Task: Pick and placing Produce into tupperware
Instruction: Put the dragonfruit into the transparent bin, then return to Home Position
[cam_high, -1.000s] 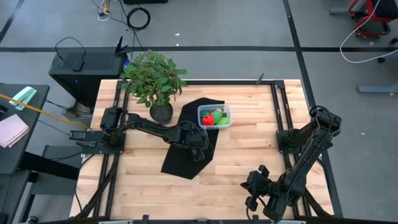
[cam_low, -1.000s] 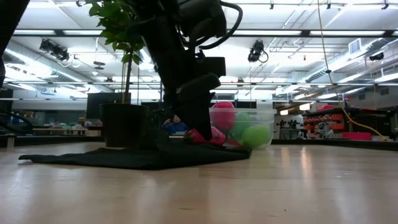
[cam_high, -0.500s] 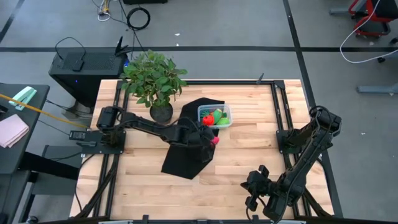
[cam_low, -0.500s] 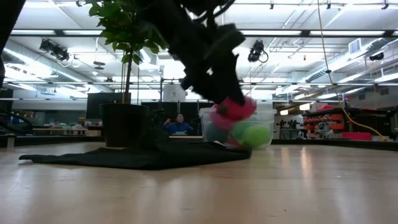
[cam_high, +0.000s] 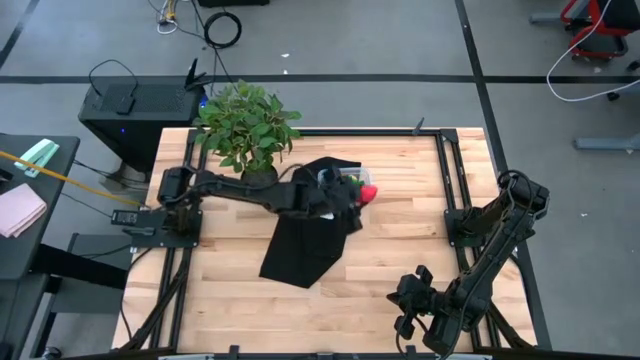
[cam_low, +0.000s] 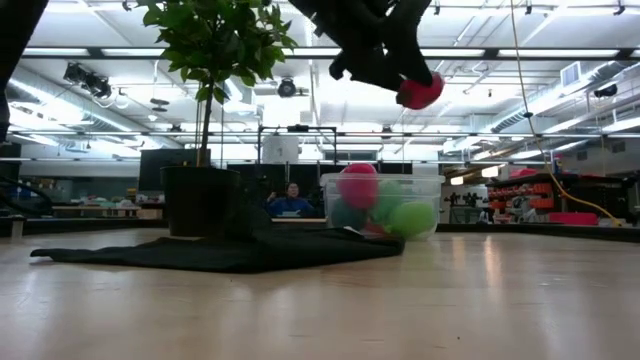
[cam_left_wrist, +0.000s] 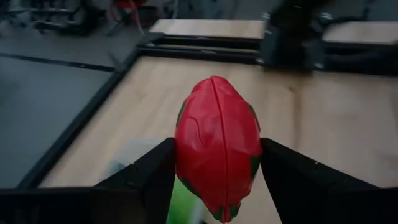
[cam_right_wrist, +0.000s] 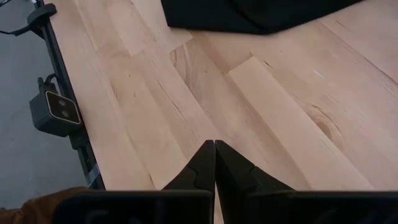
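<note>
Red toy fruit (cam_left_wrist: 217, 157) is clamped between the fingers of the left gripper (cam_high: 358, 193), directly above the clear tupperware (cam_low: 385, 205); right gripper (cam_right_wrist: 214, 163) is closed, empty.

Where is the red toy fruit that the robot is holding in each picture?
High view: the red toy fruit is in the left pincer, over the clear plastic container.
Low view: up high, above the container.
Left wrist view: in the middle, between the dark fingers.
Right wrist view: not in it.
Shared landmark: the black cloth.
</note>
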